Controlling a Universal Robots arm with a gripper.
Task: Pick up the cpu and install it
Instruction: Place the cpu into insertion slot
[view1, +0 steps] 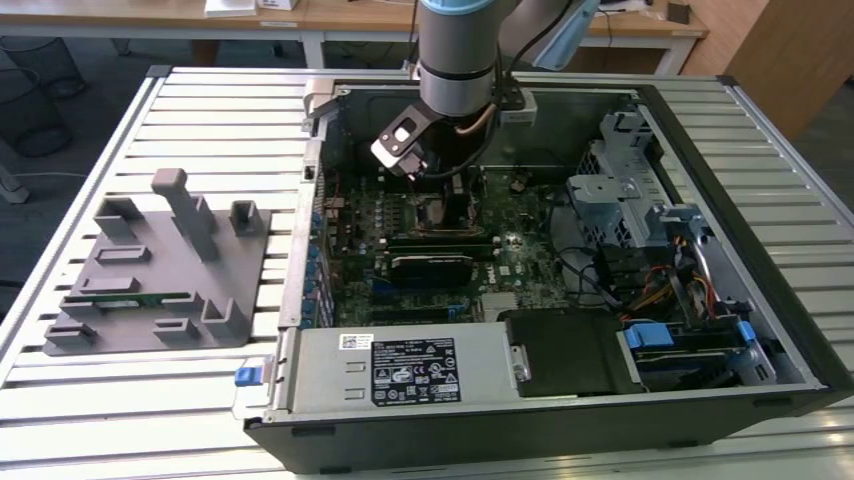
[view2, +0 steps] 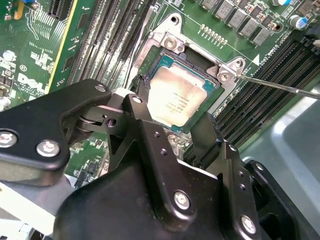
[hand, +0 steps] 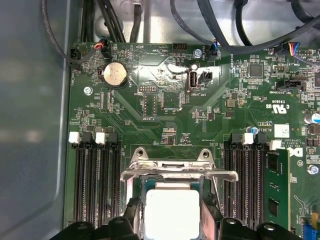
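Fingertips (view2: 144, 86) of the pincer (view2: 174, 106) are open around the cpu (view2: 176, 97), which lies flat directly between them. Just beyond it, the open socket (view2: 186, 62) lies underneath, with the motherboard (view2: 30, 60) all round.

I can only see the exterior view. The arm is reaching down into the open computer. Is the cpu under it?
Observer: Yes. In the second wrist view the cpu lies flat in its socket, with the gripper right at it.
Operator: Is something covering it?
Observer: No. In both wrist views its silver top is bare.
Operator: What else is near?
Observer: In the first wrist view a round coin battery sits on the green board.
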